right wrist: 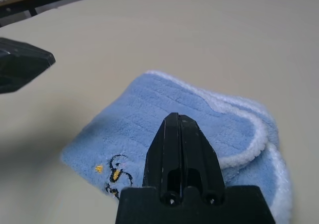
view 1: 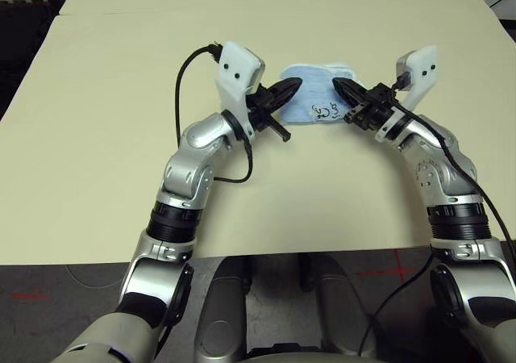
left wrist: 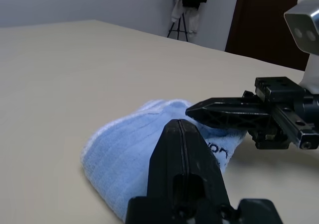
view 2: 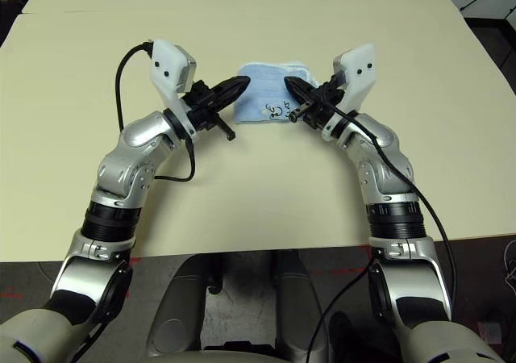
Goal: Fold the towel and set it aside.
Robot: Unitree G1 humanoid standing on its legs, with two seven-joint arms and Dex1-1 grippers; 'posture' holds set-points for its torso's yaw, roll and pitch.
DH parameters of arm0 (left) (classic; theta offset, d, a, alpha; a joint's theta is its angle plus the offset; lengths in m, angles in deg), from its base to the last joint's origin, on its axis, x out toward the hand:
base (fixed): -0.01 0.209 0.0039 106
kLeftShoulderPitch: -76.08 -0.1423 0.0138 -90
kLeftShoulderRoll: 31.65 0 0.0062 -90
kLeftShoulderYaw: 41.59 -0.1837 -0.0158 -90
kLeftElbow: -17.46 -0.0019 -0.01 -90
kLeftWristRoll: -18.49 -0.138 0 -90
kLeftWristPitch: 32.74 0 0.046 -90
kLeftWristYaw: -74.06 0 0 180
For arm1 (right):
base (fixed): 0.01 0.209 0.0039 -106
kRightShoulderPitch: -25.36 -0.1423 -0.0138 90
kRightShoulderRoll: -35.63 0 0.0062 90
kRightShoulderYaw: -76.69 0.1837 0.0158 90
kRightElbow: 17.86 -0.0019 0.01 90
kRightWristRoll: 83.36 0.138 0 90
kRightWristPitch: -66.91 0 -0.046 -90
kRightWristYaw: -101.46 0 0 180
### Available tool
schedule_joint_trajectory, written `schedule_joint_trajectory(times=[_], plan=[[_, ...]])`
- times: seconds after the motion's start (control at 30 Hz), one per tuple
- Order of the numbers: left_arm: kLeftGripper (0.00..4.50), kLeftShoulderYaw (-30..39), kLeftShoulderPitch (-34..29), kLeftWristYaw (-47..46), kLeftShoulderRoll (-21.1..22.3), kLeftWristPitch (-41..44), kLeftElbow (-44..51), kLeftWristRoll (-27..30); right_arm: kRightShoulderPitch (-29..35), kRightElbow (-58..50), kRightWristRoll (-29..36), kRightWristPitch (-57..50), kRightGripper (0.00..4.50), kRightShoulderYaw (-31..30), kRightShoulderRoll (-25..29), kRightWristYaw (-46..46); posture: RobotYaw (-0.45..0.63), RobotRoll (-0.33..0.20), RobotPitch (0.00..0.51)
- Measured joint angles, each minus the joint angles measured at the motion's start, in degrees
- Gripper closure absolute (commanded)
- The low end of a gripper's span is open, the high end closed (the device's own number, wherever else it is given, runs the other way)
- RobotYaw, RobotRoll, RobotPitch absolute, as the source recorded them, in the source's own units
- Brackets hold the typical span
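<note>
The towel [view 1: 310, 97] is a small light-blue terry cloth with white edging, folded into a compact bundle with layers overlapping. It lies flat on the desk between the two hands, its dark embroidered bee motif [right wrist: 115, 176] facing up nearer the right hand.

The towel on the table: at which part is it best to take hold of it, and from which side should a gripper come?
Probably the towel is best pinched at its near corner beside the bee motif, coming from the robot's side. There it lies thin and flat; the far side is bunched, with a rolled white edge.
</note>
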Motion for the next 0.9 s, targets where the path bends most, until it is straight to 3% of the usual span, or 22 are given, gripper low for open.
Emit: schedule_joint_trajectory(times=[0.5,0.9], plan=[[4.50,-1.91,-0.05,0.19,0.05,0.73,-1.87,-0.58,3.63,-0.42,-2.49,-2.85,4.48,-0.15,1.90,1.31,-0.06,0.000,0.326],[4.50,-1.80,-0.03,0.09,0.18,1.08,-1.86,-1.10,-0.70,-0.20,-2.07,-0.59,4.48,0.64,0.29,2.38,-0.06,0.000,0.319]])
